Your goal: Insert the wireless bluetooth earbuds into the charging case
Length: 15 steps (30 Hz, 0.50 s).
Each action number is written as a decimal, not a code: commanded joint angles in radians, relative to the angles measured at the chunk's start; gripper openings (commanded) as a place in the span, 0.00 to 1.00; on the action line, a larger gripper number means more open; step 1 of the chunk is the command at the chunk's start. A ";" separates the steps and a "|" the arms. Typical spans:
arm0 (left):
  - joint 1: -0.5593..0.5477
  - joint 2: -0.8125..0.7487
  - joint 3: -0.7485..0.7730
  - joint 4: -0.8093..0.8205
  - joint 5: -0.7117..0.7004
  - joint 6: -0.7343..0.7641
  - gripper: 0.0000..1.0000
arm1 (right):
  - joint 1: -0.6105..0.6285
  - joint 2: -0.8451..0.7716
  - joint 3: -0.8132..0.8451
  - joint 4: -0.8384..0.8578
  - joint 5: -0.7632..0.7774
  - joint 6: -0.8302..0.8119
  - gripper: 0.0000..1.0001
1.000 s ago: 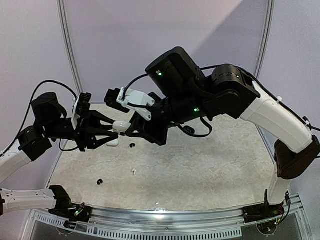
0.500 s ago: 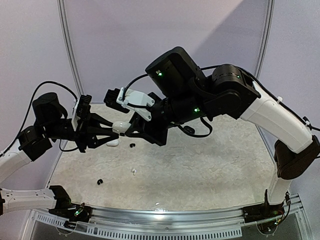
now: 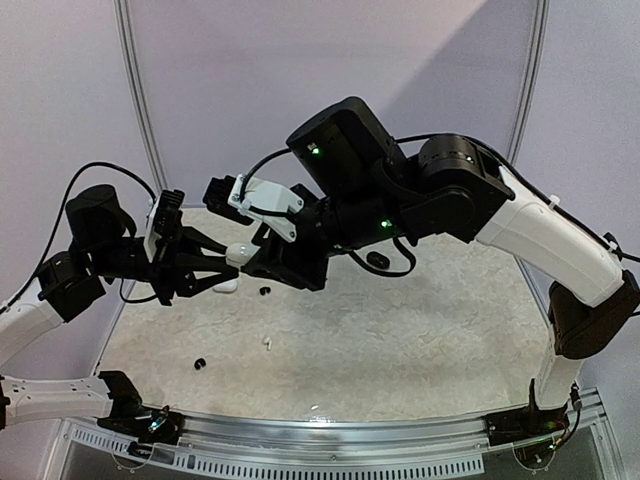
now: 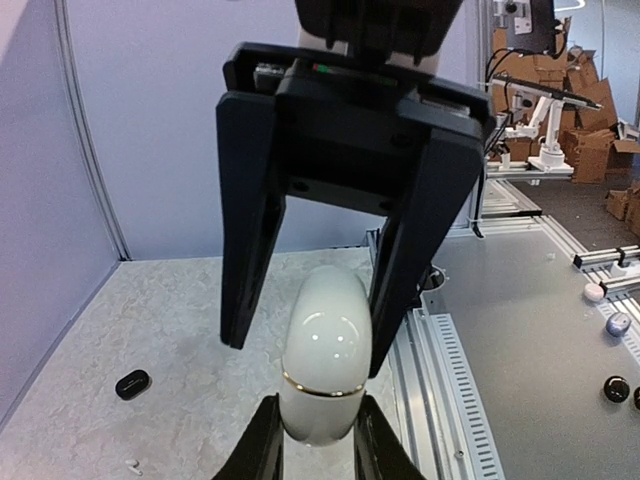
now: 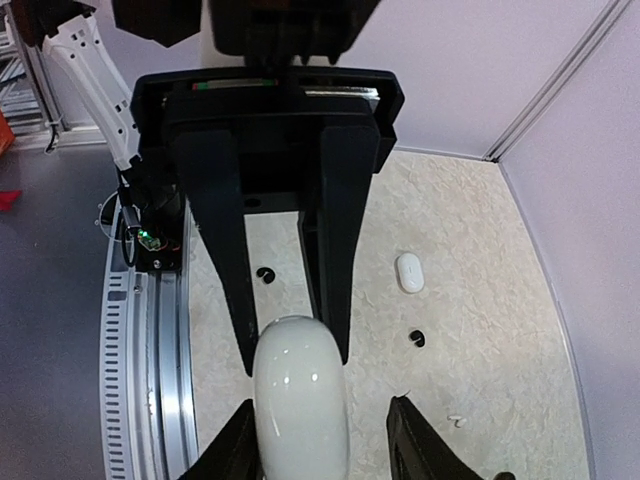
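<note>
White charging case pinched by left end effector, inside parted right end effector.

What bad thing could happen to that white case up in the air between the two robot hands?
1. Only the left gripper pinches the white case, by one end, high over the table; it might slip and fall.
2. The right gripper stands open with its fingers close beside the case and could bump it loose.
3. A falling case could scatter the tiny earbuds lying below.
</note>
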<state>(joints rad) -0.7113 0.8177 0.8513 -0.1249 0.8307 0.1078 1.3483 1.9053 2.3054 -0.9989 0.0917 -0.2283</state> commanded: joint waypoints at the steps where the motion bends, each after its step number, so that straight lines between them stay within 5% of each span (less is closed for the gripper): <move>1: -0.020 -0.012 -0.004 0.014 -0.001 0.021 0.00 | -0.017 -0.004 -0.054 0.094 0.019 0.022 0.44; 15: -0.022 -0.055 -0.014 -0.196 -0.093 0.373 0.00 | -0.039 -0.013 -0.060 0.115 0.009 0.048 0.43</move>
<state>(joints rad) -0.7116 0.7856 0.8516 -0.2104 0.7536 0.3447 1.3338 1.9053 2.2425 -0.9306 0.0906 -0.2047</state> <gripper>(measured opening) 0.218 0.435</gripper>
